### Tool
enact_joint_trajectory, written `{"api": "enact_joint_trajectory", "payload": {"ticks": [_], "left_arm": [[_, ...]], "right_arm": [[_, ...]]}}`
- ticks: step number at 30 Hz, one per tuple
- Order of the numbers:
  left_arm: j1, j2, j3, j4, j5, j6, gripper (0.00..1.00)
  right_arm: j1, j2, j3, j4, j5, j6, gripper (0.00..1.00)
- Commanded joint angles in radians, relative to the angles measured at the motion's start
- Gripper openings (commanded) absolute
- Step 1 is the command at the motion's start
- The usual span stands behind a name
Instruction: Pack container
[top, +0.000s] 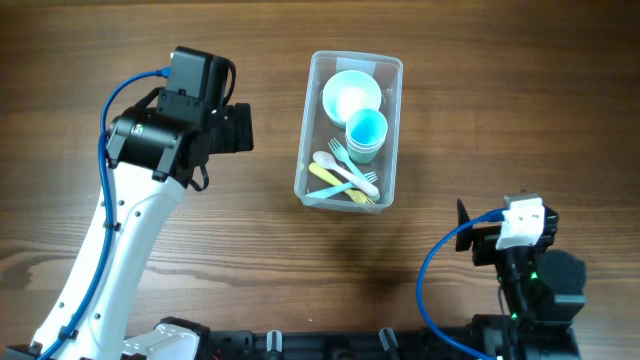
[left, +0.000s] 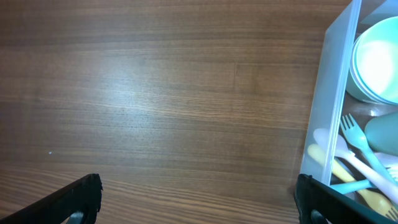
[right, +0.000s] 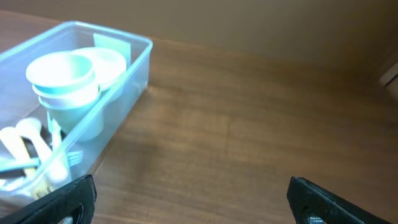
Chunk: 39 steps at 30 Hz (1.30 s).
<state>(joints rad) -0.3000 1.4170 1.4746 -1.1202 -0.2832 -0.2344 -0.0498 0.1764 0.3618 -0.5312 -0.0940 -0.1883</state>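
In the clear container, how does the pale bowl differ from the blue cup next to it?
The bowl is wider and shallower; the cup is narrower and taller. The bowl is pale mint; the cup's inside looks a stronger blue from overhead. The bowl sits at the container's far end, the cup nearer the cutlery. Both stand upright, open side up, inside the container.

Pale bowl (top: 351, 96), blue cup (top: 366, 130), pastel cutlery (top: 345, 178), wooden table (top: 500, 110)

A: What gets cut off?
B: The container (left: 333, 93) runs past the right edge in the left wrist view. The left pincer (left: 199, 202) and right pincer (right: 196, 199) show only dark fingertips at the bottom corners.
A: Anything blurred?
B: The cutlery (right: 28, 155), too soft to count.
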Motion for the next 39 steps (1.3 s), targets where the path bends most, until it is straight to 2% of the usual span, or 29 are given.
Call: {"api": "enact_joint_trajectory", "payload": {"ticks": [1, 4, 7, 28, 30, 33, 37, 39], "left_arm": [[0.006, 0.005, -0.001, 0.001, 0.002, -0.017, 1.0], [0.006, 0.005, -0.001, 0.001, 0.002, -0.017, 1.0], [0.006, 0.005, -0.001, 0.001, 0.002, -0.017, 1.0], [0.001, -0.026, -0.002, 0.001, 0.002, -0.016, 1.0], [0.024, -0.12, -0.018, 0.013, -0.021, 0.01, 1.0], [0.146, -0.298, -0.134, 0.156, 0.095, 0.01, 1.0], [0.37, -0.589, -0.429, 0.341, 0.268, 0.021, 1.0], [0.451, -0.759, -0.637, 0.442, 0.334, 0.022, 1.0]], "right_arm": [[-0.005, -0.089, -0.091, 0.007, -0.024, 0.035, 1.0], [-0.005, -0.127, -0.148, 0.007, -0.046, 0.053, 1.0], [-0.005, -0.136, -0.212, 0.027, -0.045, 0.145, 1.0], [-0.005, -0.134, -0.212, 0.045, -0.045, 0.146, 1.0], [-0.005, -0.134, -0.212, 0.045, -0.045, 0.146, 1.0], [-0.005, -0.134, -0.212, 0.045, -0.045, 0.146, 1.0], [-0.005, -0.134, -0.212, 0.045, -0.045, 0.146, 1.0], [-0.005, -0.134, -0.212, 0.045, -0.045, 0.146, 1.0]]}}
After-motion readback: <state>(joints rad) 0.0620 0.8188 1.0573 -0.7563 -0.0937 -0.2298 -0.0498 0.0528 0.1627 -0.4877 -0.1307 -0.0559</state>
